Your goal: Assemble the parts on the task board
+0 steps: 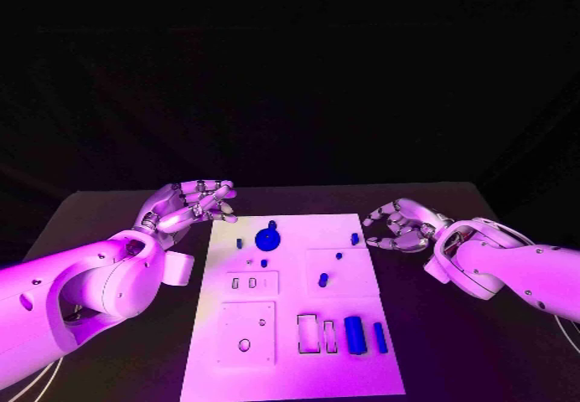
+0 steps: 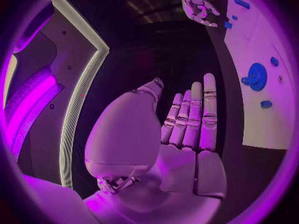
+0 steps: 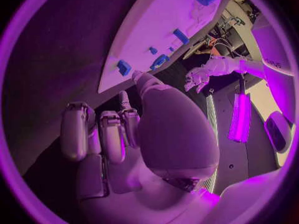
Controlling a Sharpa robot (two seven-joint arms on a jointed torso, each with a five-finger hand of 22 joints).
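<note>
The white task board (image 1: 296, 310) lies in the middle of the black counter (image 1: 115, 209), and both hands hang off its far corners with nothing in them.

The left hand (image 1: 194, 203) hovers just off the board's far left corner, over bare counter. Its wrist view shows the fingers (image 2: 209, 109) stretched long and side by side, thumb held off to one side, palm empty. So that hand is part open and holds nothing.

The right hand (image 1: 399, 226) sits just off the board's right edge, near the far end, fingers loosely curled and spread toward the board. Its own wrist view shows the fingers (image 3: 77, 129) bent but apart, with no part between them: empty as well.

On the board, a round blue gear (image 1: 268, 239) lies near the far edge, closer to the left hand, with a small blue piece (image 1: 240, 243) just beside it. Another small blue piece (image 1: 354, 239) lies near the far right edge, close to the right hand. A short blue peg (image 1: 323, 280) stands near the board's middle. At the near end two long blue bars (image 1: 355, 333) lie side by side, just beside two empty rectangular slots (image 1: 317, 333). No part touches either hand.
</note>
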